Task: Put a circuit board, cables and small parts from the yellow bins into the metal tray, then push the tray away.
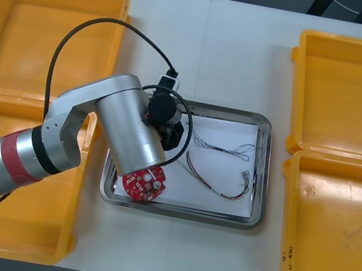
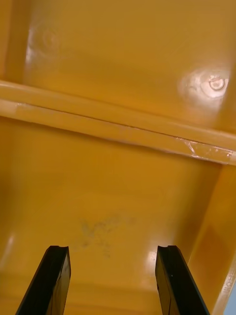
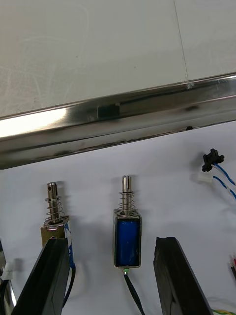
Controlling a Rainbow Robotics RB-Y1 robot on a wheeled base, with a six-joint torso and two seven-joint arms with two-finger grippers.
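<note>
L gripper (image 3: 112, 244) open, empty, astride small metal part (image 3: 127, 236) at 10 o'clock of metal tray (image 3: 118, 115). Risk: snagging its lead on retreat. R gripper (image 2: 112, 248) open, moving, over yellow bin (image 2: 118, 187).

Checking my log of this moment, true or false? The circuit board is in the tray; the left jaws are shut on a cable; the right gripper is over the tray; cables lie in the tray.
The red circuit board lies in the metal tray: true.
The left gripper has its jaws shut on a cable: false; they stand open either side of a small metal part on the tray's white floor.
The right gripper hangs over the tray: false; it is over a yellow bin, jaws open.
Cables lie in the tray: true.
</note>
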